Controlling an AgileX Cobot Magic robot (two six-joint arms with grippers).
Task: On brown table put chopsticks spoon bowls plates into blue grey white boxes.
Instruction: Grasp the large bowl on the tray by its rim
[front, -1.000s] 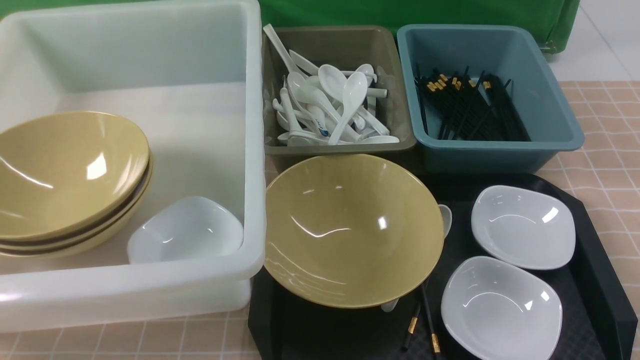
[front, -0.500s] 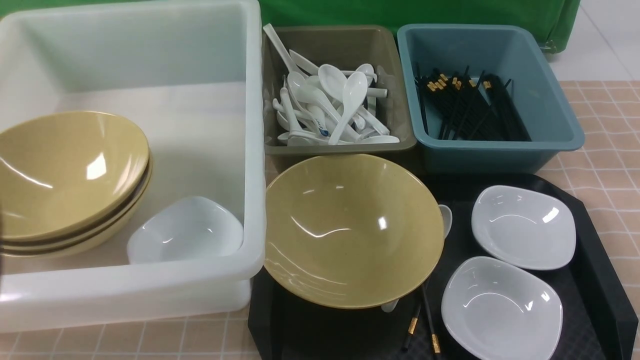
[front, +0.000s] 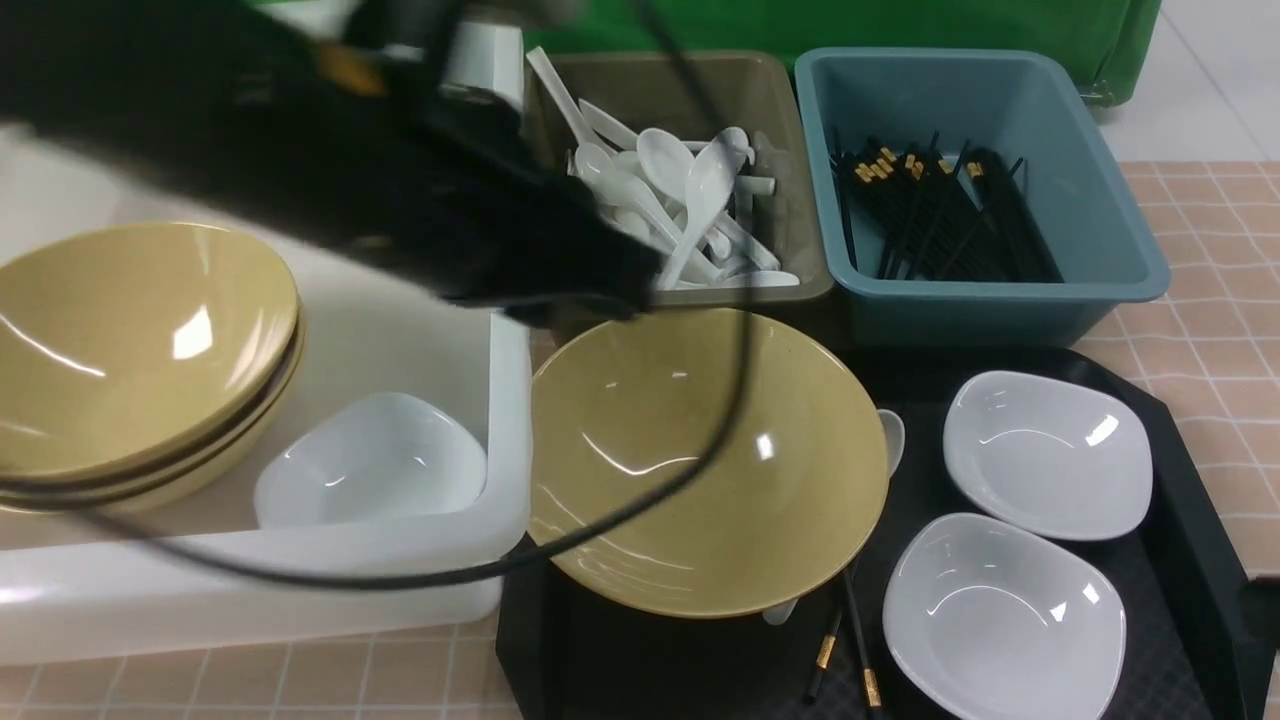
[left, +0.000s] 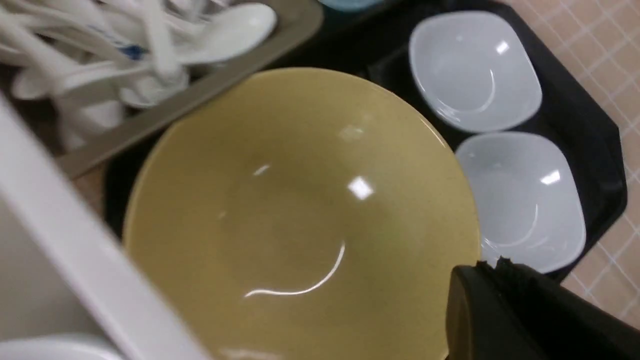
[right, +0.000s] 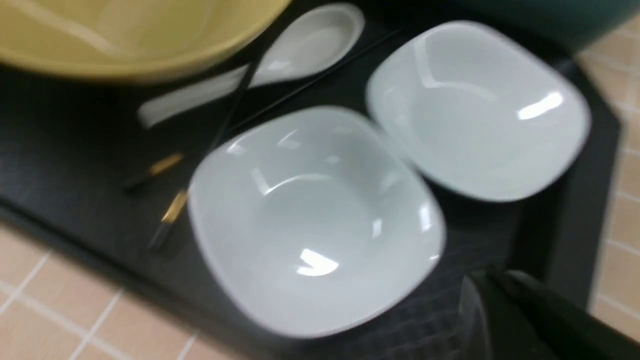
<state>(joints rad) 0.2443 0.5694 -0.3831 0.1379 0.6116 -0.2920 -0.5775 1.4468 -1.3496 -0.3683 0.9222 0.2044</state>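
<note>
- Progress, as judged: sorting is well under way but not complete; one tray-load is outstanding.
- Left tool (left: 500, 305): jaws closed, nothing held. Only its dark tip shows in the left wrist view, above the rim of the loose bowl (front: 700, 460). It appears clear of the bowl, but contact cannot be confirmed.
- Left arm (front: 400, 200): a blurred mass reaching from the far left across the white tub (front: 300, 570) towards the loose bowl's far rim.
- Right tool (right: 505, 305): jaws closed, nothing held. Its tip shows just beside the near plate (front: 1000, 615), over the black tray (front: 1200, 560).
- Outstanding on the tray:
  - the loose bowl, at the left
  - the near plate and the far plate (front: 1045, 455), at the right and touching each other
  - one spoon (front: 890, 435), mostly hidden under the bowl
  - a pair of chopsticks (front: 850, 650), running out from under the bowl towards the near edge
- Done, in the white tub at the left: stacked bowls (front: 130, 350) and one sorted plate (front: 370, 460).
- Done, in the grey bin (front: 700, 90) at far centre: a heap of sorted spoons (front: 690, 200).
- Done, in the blue bin (front: 1100, 200) at far right: sorted chopsticks (front: 940, 220).
- The tray and all three boxes stand on the desk (front: 1220, 330).
- Judgement: the loose bowl is the likely item in hand for the left tool, and it would have to open before gripping the rim.
</note>
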